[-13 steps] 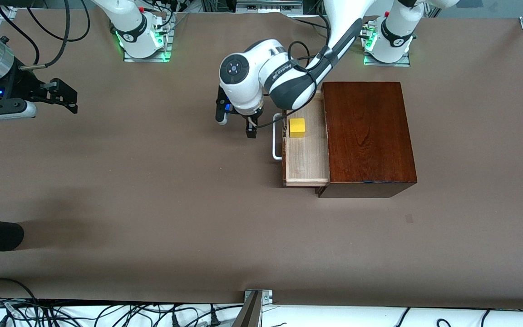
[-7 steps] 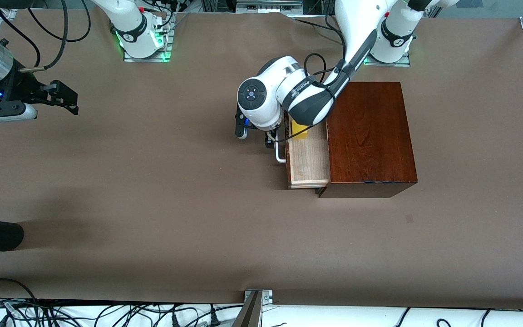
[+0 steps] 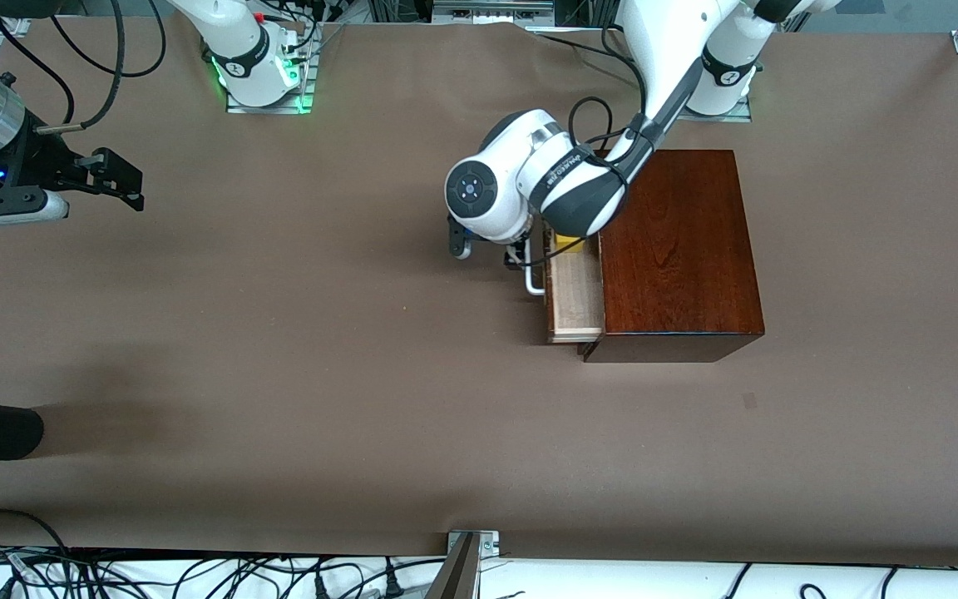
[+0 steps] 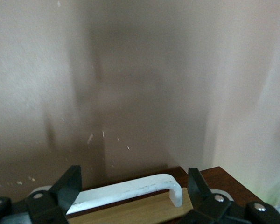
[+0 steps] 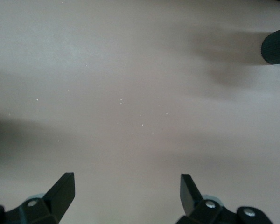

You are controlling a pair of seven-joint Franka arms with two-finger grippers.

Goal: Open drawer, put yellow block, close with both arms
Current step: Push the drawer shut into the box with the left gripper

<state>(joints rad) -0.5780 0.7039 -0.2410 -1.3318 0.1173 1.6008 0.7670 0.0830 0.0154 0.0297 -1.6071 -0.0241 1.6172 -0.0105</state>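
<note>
Drawer [image 3: 572,299] partly open, yellow block [image 3: 569,242] inside — our left gripper [image 3: 489,249], fingers wide, at its handle [image 4: 130,192]; our right gripper [image 3: 117,179] waits, fingers wide.

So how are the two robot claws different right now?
The left gripper sits right at the drawer's white handle, while the right gripper hangs over bare table at the right arm's end, waiting. The left one has the drawer and wooden box beside it; the right one has nothing near. Both are black, two-fingered and open.
</note>
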